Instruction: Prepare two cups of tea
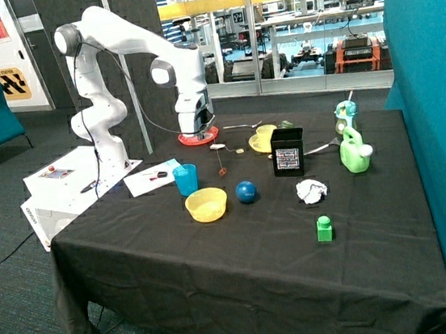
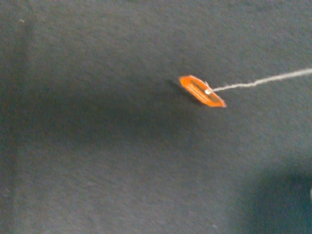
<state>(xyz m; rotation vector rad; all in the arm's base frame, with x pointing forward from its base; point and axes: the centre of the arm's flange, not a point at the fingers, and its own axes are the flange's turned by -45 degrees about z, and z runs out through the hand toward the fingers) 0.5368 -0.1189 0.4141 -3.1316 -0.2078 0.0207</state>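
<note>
Robot gripper [image 1: 197, 131] low over black-clothed tabletop [image 1: 244, 270] beside small blue plastic tumbler [image 1: 185, 179], jaws hidden, grip state unreadable; thin tea-bag string [image 2: 263, 81] attached to orange tag.

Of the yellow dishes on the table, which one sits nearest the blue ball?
The wide yellow bowl, right beside the blue ball; the yellow cup stands farther back, behind the black box.

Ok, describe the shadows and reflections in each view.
Outside view: the glass wall behind shows bright light and reflections; the pincer hangs low over the black tablecloth at a red disc, and things cast only faint shadows. Wrist view: a broad soft shadow darkens the cloth beside the orange tag, whose white string catches the light.
</note>
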